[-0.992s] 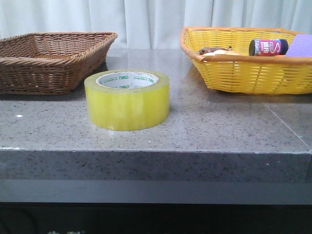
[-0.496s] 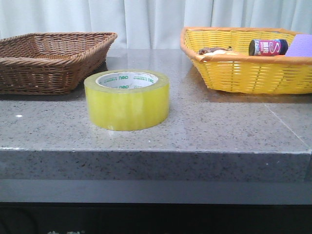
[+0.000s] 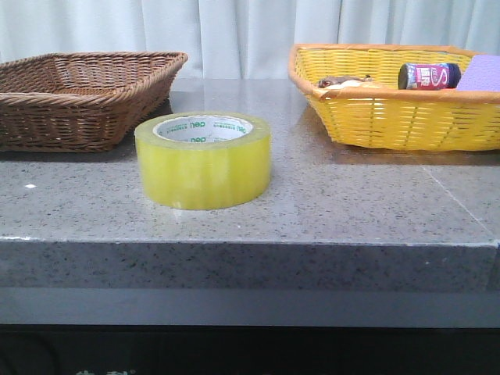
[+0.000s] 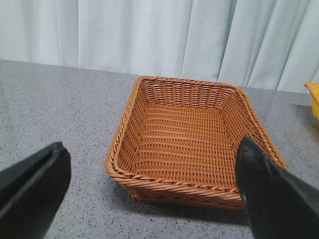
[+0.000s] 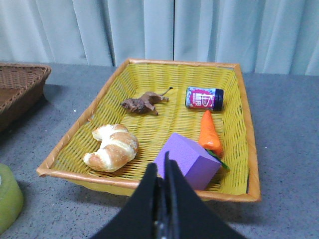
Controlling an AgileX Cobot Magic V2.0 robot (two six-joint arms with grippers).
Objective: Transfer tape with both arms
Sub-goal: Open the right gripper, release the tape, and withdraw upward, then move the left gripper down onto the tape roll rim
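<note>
Two baskets on the grey table point(image 3: 351, 195): a brown wicker basket point(image 3: 78, 98) at left and a yellow basket point(image 3: 391, 117) at right. One tape roll point(image 3: 203, 160) stands flat on the table btwn them, nearer the front edge, core opening up, touching neither basket and no gripper.

Front view shows the tape whole w/ green lettering on its white core, but no arms; of the yellow basket's contents it shows only the can point(image 3: 429, 76), a purple corner and a bit of smth brown at the rim. Right wrist view looks down into that basket and gives the count: 1 pink-labelled can on its side, 1 carrot point(image 5: 210, 133), 1 purple block point(image 5: 189, 160), 1 croissant point(image 5: 112, 148), 1 small brown animal figure point(image 5: 142, 103). It catches just an edge of the tape at the frame's corner. Left wrist view shows the brown basket's inside, nothing in it, and a sliver of the yellow basket.

Left gripper point(image 4: 149, 194): jaws spread wide, one dark finger at each side of the frame, holding nothing, above the table on the near side of the brown basket. Right gripper point(image 5: 162, 199): jaws pressed together, only a thin seam btwn the fingers, gripping nothing, in front of the yellow basket's near rim
</note>
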